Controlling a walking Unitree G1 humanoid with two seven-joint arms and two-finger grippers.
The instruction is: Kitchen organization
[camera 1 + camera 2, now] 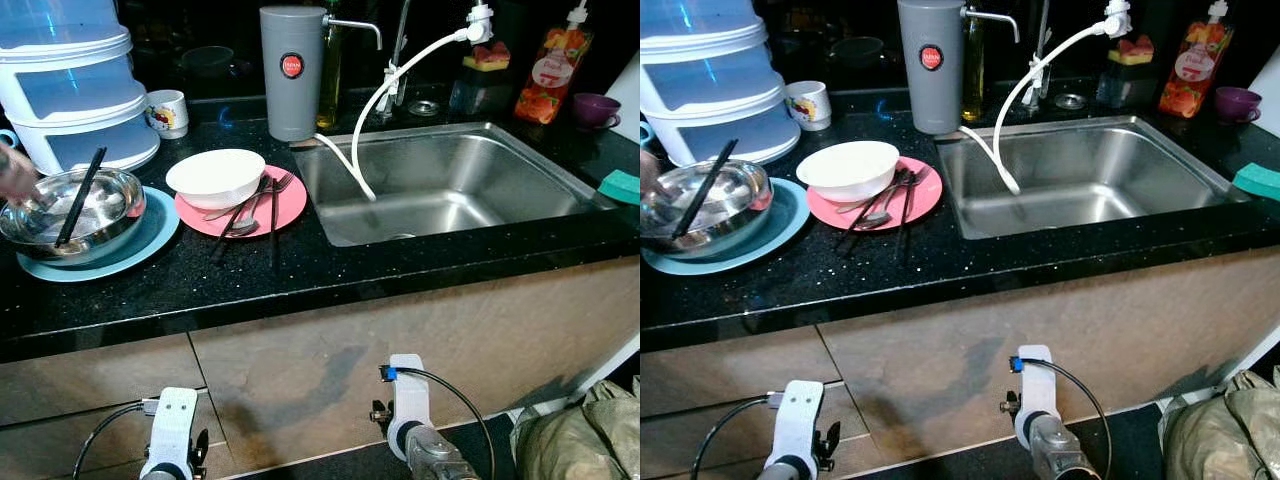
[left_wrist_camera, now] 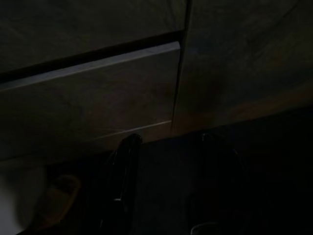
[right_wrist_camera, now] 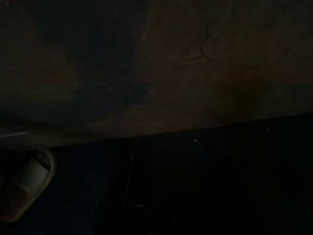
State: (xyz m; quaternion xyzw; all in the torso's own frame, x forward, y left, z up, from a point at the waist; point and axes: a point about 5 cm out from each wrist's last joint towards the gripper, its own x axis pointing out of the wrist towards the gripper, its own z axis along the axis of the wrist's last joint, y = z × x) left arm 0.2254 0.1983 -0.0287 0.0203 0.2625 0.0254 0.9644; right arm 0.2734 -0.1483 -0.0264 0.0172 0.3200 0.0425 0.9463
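A white bowl (image 1: 216,176) sits on a pink plate (image 1: 290,205) on the black counter (image 1: 300,275), with a fork, a spoon (image 1: 243,226) and dark chopsticks (image 1: 273,225) lying across the plate. To its left a steel bowl (image 1: 110,200) holding a black utensil (image 1: 80,195) rests on a blue plate (image 1: 150,240). A person's hand (image 1: 15,175) touches that bowl at the left edge. Both my arms hang low before the cabinet: left arm (image 1: 170,435), right arm (image 1: 410,415). In the dark left wrist view my left gripper (image 2: 168,186) stands open and holds nothing.
A steel sink (image 1: 500,215) lies right of the plates, a white hose (image 1: 375,110) hanging into it. Behind stand a grey canister (image 1: 292,72), a mug (image 1: 167,112), stacked white containers (image 1: 70,80), a soap bottle (image 1: 552,70) and a purple cup (image 1: 596,108). A green sponge (image 1: 622,185) is at the right edge.
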